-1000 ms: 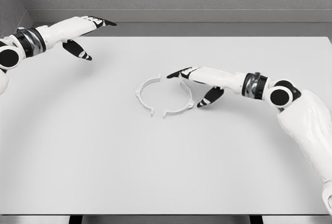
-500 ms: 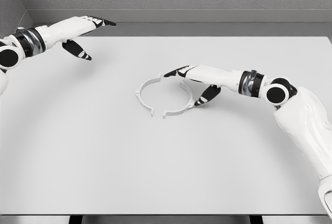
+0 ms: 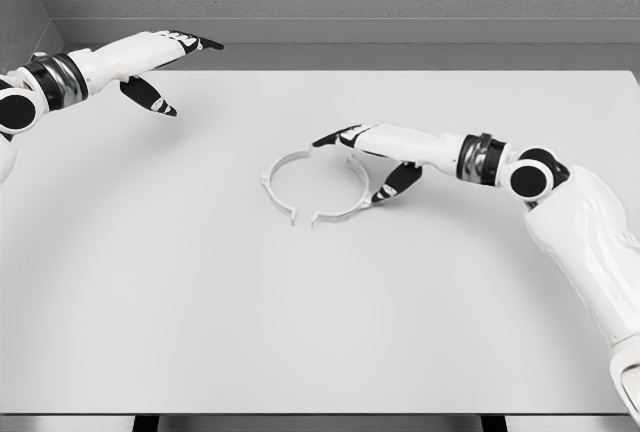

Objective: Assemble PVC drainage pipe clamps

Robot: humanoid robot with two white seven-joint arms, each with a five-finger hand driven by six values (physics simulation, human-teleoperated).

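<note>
Head view shows the counter [image 3: 320, 302] as the largest element, a pale flat surface carrying all task parts. Both white arms enter over it.

Right robot hand [image 3: 375, 157]: fingers extended and spread, grasping nothing. The fingertips [image 3: 325, 141] point leftward over the far side of the ring; the thumb lies on the near side, touching or just beside the outer edge of the right clamp half [image 3: 345, 197]. Contact cannot be confirmed from this view.

Left robot hand [image 3: 160, 67]: held open, fingers extended, holding nothing, raised over the far left part of the counter, well apart from the parts.

Left clamp half [image 3: 278, 180]: lies flat on the counter, directly beyond the fingertips of the right robot hand, curved side away from that hand.

Change over the last second: the right robot hand has advanced leftward, and the right clamp half has shifted with it toward its mate. The near-side gap between the two end tabs has narrowed; the far-side gap under the fingertips is also smaller. The left clamp half has not visibly moved.

Meaning for the task: the halves now form a nearly closed ring but are not yet joined. Judged state: push-to-mate step in progress. A further leftward push appears necessary, and the unrestrained left clamp half may slide instead of seating.
</note>
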